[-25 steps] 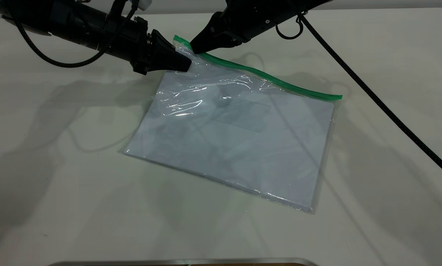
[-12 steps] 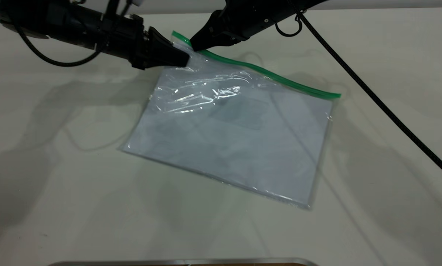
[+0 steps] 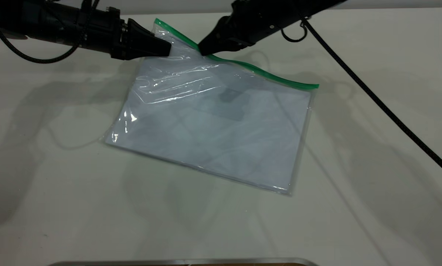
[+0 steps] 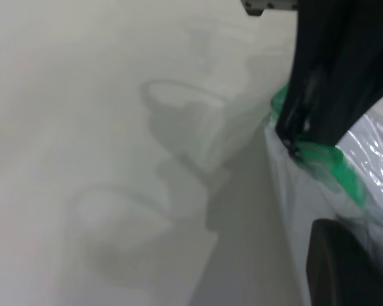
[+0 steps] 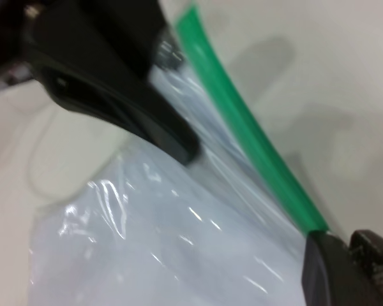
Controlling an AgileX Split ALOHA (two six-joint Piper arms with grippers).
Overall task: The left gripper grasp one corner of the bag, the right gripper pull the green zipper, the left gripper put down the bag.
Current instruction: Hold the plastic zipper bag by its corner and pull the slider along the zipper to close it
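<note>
The bag [image 3: 213,125], a clear pouch with white sheets, lies on the white table [image 3: 58,192] with its far left corner [image 3: 164,34] lifted. My left gripper [image 3: 168,51] is shut on that corner; one of its fingers [image 4: 345,271] shows against the plastic in the left wrist view. The green strip [image 3: 265,74] runs along the far edge. My right gripper [image 3: 203,51] is shut on the strip a short way from the corner, and it also shows in the left wrist view [image 4: 293,137]. The green zipper's slider is hidden in its jaws [image 5: 335,268].
The right arm's long black cable [image 3: 372,96] crosses the table's right side. A metal edge [image 3: 184,261] lies along the near border. Bare table surrounds the bag on the left and in front.
My left gripper has pulled the corner left and up, dragging the bag left. My right gripper now sits farther along the green strip from the corner.
</note>
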